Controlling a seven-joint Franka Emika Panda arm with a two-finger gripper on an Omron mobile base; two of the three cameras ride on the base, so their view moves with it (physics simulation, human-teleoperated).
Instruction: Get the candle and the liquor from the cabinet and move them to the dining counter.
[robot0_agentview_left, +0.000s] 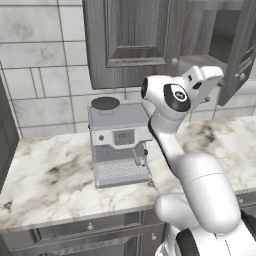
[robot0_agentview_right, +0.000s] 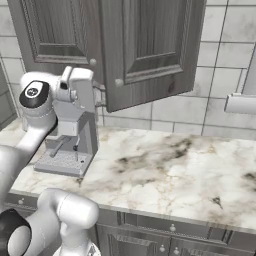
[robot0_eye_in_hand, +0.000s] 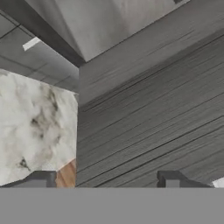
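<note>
My two base cameras look forward and down from behind, left and right, sharing the veined marble worktop (robot0_agentview_left: 50, 175) and steel espresso machine (robot0_agentview_left: 120, 142). My hand camera sits close against dark grey wood cabinet (robot0_eye_in_hand: 153, 109) panelling.

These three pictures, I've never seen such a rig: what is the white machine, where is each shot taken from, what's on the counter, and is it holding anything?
The white machine is a robot arm with a two-finger gripper, in a rendered kitchen. Two pictures come from cameras on its base, behind it to the left and to the right, so they show the same scene from two sides. The third comes from a camera on the hand, looking along the gripper; the two dark tips at its bottom are the fingers.

On the marble worktop stands a grey coffee machine. Above it hangs a dark grey wall cabinet, one door swung open. The hand is raised to the cabinet's underside.

The jaws stand apart, and nothing shows between them. The hand view faces grey wood grain up close.
</note>
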